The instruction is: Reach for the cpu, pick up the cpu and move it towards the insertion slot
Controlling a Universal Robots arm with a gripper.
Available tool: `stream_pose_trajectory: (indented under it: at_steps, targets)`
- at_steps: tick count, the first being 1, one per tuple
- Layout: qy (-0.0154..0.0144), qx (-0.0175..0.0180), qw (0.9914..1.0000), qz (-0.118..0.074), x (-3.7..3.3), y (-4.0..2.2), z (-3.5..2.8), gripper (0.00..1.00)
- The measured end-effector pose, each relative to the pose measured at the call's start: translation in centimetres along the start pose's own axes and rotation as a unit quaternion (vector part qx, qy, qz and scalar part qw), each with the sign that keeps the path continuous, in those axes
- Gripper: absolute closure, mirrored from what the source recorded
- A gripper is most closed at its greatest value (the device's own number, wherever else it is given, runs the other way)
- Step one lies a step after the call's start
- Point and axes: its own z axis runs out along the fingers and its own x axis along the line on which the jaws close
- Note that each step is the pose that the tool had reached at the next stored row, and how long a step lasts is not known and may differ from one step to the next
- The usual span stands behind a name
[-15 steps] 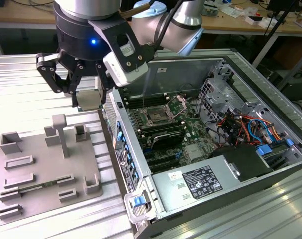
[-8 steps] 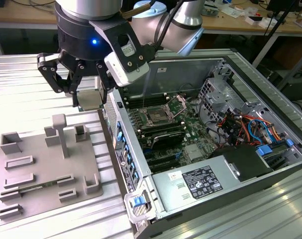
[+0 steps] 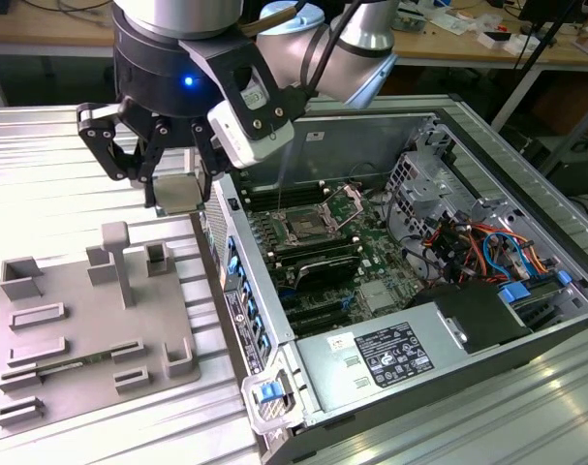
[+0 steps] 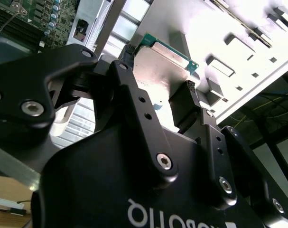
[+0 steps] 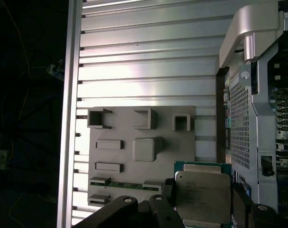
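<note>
An open computer case [image 3: 439,242] is seen lying on its side on a ribbed aluminium table [image 3: 42,165], its board facing up so that access from above is given. Just beside it, toward the exterior view's left, a grey plastic tray [image 3: 71,329] with raised blocks is set out, probably as a holder for parts. The gripper [image 3: 182,184] is held above the gap between tray and case wall, near the far edge of the tray. The jaws are closed narrowly on two opposite edges of the cpu [image 5: 203,197], judged a grip that leaves both faces untouched; its green rim and pale metal top are shown in both wrist views [image 4: 165,64], level and clear of the tray. The insertion slot [image 3: 305,231], framed in shiny metal, is noted well apart on the board, unoccupied
</note>
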Motion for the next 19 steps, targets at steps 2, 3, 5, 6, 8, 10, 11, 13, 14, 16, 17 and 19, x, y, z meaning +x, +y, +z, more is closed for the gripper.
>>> stream_pose_trajectory:
  at_steps: [2, 3, 5, 6, 8, 10, 11, 13, 14, 16, 17, 19]
  targets:
    - [0.0000, 0.0000, 1.00000, 0.000, -0.06, 0.00, 0.00, 0.45]
    - [0.0000, 0.0000, 1.00000, 0.000, -0.12, 0.00, 0.00, 0.45]
    - [0.0000, 0.0000, 1.00000, 0.000, -0.25, 0.00, 0.00, 0.45]
    - [0.0000, 0.0000, 1.00000, 0.000, -0.33, 0.00, -0.01, 0.45]
    - [0.0000, 0.0000, 1.00000, 0.000, -0.46, 0.00, -0.01, 0.45]
    - [0.0000, 0.0000, 1.00000, 0.000, -0.59, -0.01, -0.01, 0.45]
    - [0.0000, 0.0000, 1.00000, 0.000, -0.67, -0.01, -0.01, 0.45]
    - [0.0000, 0.0000, 1.00000, 0.000, -0.78, -0.01, -0.01, 0.45]
    - [0.0000, 0.0000, 1.00000, 0.000, -0.83, -0.01, -0.01, 0.45]
    - [0.0000, 0.0000, 1.00000, 0.000, -0.96, -0.01, -0.01, 0.45]
    - [0.0000, 0.0000, 1.00000, 0.000, -1.03, -0.01, -0.01, 0.45]
    - [0.0000, 0.0000, 1.00000, 0.000, -1.21, -0.01, -0.01, 0.45]
